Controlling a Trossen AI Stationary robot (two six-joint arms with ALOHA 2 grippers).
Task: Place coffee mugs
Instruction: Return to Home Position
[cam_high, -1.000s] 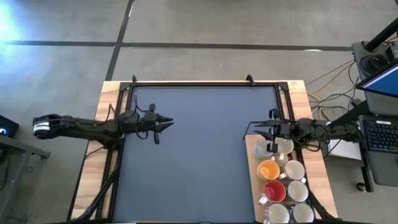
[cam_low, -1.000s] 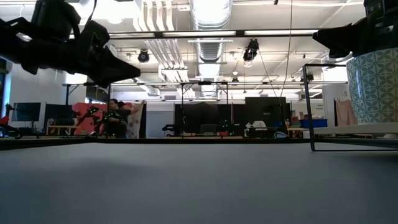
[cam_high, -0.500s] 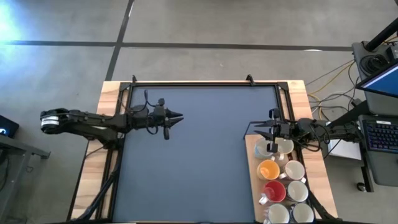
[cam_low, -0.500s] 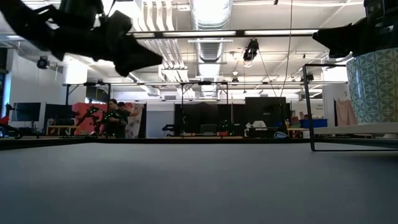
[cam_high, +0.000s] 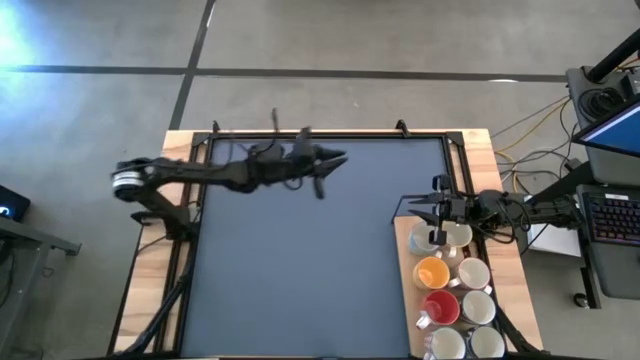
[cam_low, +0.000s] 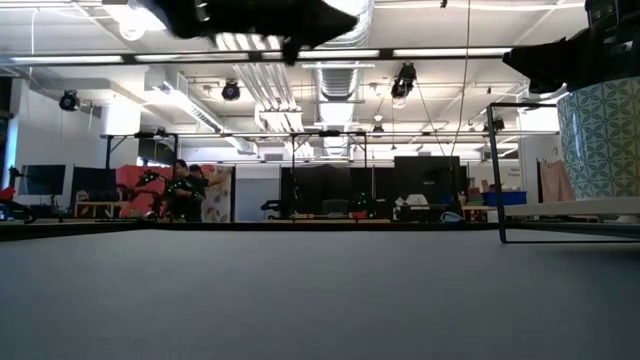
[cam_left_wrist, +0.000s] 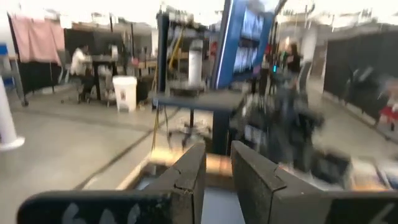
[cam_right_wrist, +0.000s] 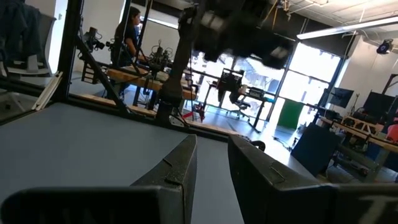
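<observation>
Currently the left pincer (cam_high: 338, 157) hangs high over the far part of the desk (cam_high: 300, 280), on an arm stretched out across it from the left side. In the left wrist view its two fingers (cam_left_wrist: 189, 177) stand almost together, with only a thin slit between them and nothing held there. In the low view this arm shows only as a dark shape at the top of the picture.

The right pincer (cam_high: 414, 208) waits at the right side of the desk, over the far end of the coffee mugs (cam_high: 472, 272). Its fingers (cam_right_wrist: 177, 165) are also nearly closed and hold nothing.

The coffee mugs stand close together in two rows on the wooden strip (cam_high: 405, 300) along the right edge, beside the dark mat. I count eight of them. Most are white or cream. The orange mug (cam_high: 432, 272) and the red mug (cam_high: 440, 307) stand one behind the other in the inner row. A mug with a teal pattern (cam_low: 600, 140) is at the far end, just below the right pincer. A thin black wire frame (cam_low: 497, 170) stands around this corner.

Beyond the desk, the low view shows a workshop room, where people (cam_low: 185, 190) are at a bench far behind.
</observation>
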